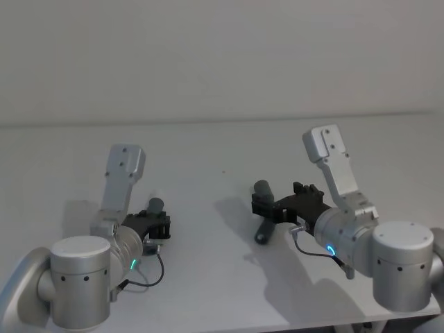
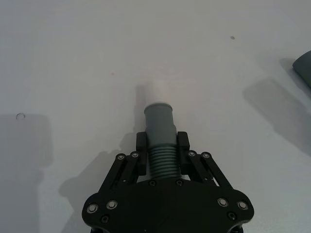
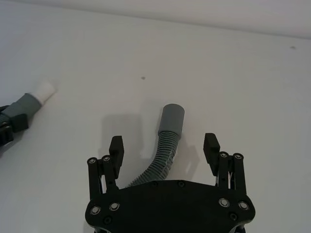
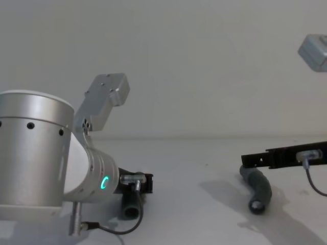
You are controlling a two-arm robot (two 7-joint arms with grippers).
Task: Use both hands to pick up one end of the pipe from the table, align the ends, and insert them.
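My left gripper [image 2: 163, 148] is shut on the ribbed middle of one grey pipe piece [image 2: 159, 121], whose white tip [image 2: 158, 90] points away from the palm, low over the white table [image 1: 208, 152]. In the head view this gripper [image 1: 157, 225] sits at the near left. The other pipe piece [image 3: 167, 141], bent, with a plain open cuff [image 3: 171, 116], lies on the table between the spread fingers of my right gripper [image 3: 164, 148], which is open and touches nothing. In the chest view that gripper [image 4: 250, 159] hovers just above the lying piece [image 4: 258, 191].
The table runs back to a plain pale wall. A black cable [image 1: 149, 274] loops beside my left wrist. The held piece [image 3: 22, 109] shows off to the side in the right wrist view, a gap apart from the lying one.
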